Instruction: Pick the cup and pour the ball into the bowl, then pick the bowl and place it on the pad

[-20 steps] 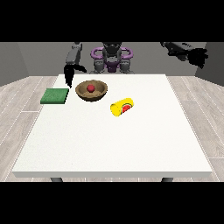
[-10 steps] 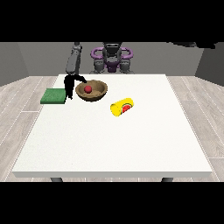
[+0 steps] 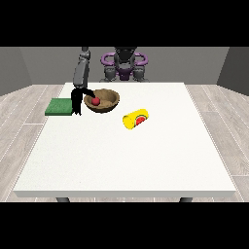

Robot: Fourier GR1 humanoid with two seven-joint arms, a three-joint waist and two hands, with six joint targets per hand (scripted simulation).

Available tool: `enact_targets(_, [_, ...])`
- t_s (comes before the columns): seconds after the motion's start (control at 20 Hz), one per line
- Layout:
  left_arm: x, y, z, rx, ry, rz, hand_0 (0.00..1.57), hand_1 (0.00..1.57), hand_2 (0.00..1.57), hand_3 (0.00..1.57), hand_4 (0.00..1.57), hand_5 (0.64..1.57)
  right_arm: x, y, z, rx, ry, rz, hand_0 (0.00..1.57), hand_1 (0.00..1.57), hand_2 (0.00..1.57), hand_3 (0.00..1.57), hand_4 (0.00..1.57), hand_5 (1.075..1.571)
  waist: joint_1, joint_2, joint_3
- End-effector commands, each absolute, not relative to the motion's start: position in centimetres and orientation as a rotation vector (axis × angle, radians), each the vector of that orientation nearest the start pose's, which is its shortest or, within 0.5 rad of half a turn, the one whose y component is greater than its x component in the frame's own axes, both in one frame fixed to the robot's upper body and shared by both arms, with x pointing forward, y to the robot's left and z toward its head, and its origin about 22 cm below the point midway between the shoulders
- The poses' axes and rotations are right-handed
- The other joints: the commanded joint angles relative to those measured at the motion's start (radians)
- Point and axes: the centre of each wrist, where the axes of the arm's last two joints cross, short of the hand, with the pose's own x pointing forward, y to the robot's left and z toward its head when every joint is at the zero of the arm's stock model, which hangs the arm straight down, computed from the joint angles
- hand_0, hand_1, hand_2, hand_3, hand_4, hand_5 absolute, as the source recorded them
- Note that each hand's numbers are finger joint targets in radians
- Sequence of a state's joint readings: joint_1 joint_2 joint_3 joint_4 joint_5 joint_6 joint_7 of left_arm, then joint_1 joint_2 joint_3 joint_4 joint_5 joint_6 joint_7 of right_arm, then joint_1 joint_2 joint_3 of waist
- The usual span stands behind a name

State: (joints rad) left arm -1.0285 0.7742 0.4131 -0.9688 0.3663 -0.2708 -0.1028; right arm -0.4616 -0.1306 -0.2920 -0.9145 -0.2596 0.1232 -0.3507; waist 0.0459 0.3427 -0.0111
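Robot hand [image 3: 78,99] at view's left is at the bowl [image 3: 103,101] rim; ball [image 3: 96,100] inside, pad [image 3: 59,107] beside it, cup [image 3: 135,119] well apart.

Changes from the earlier views: the hand at the view's left [image 3: 78,99], raised above the table's far edge one second ago, now hangs low at the rim of the bowl [image 3: 111,103], beside the green pad [image 3: 59,107]. The hand at the view's right, earlier raised at the upper right, is gone from view.
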Motion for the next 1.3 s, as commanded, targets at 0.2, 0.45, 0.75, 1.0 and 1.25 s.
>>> enact_targets(0.2, [35.8,41.1,36.3,0.075,-2.358,-0.087,0.0,0.0,0.0,0.0,0.0,1.53,35.5,-28.8,-2.2,0.1,-1.734,-0.283,0.0,0.0,0.0,0.0,0.29,1.566,0.041,0.064,0.0122])
enact_targets(0.45, [36.8,38.7,36.5,0.025,-2.342,-0.119,0.0,0.0,0.0,0.0,0.0,1.542,36.0,-23.9,-2.6,0.073,-1.667,-0.275,0.0,0.0,0.0,0.0,0.43,1.57,0.073,0.034,0.0117])
enact_targets(0.75, [36.2,39.2,38.7,0.012,-2.363,-0.093,0.0,0.0,0.0,0.0,0.0,1.538,36.4,-20.7,-2.4,0.036,-1.643,-0.248,0.0,0.0,0.0,0.0,0.42,1.57,0.079,0.063,0.0121])
enact_targets(1.0, [36.1,41.1,37.2,0.051,-2.333,-0.038,0.0,0.0,0.0,0.0,0.0,1.541,33.5,-23.3,-5.4,-0.109,-1.475,-0.213,1.57,1.57,1.57,1.57,1.11,1.41,0.049,0.02,0.0095])
enact_targets(1.25, [35.9,43.1,36.0,0.034,-2.305,-0.069,0.0,0.0,0.0,0.0,0.0,1.547,33.9,-25.9,-3.4,-0.333,-1.471,-0.083,1.57,1.57,1.57,1.57,1.17,1.457,0.067,-0.024,0.0082])
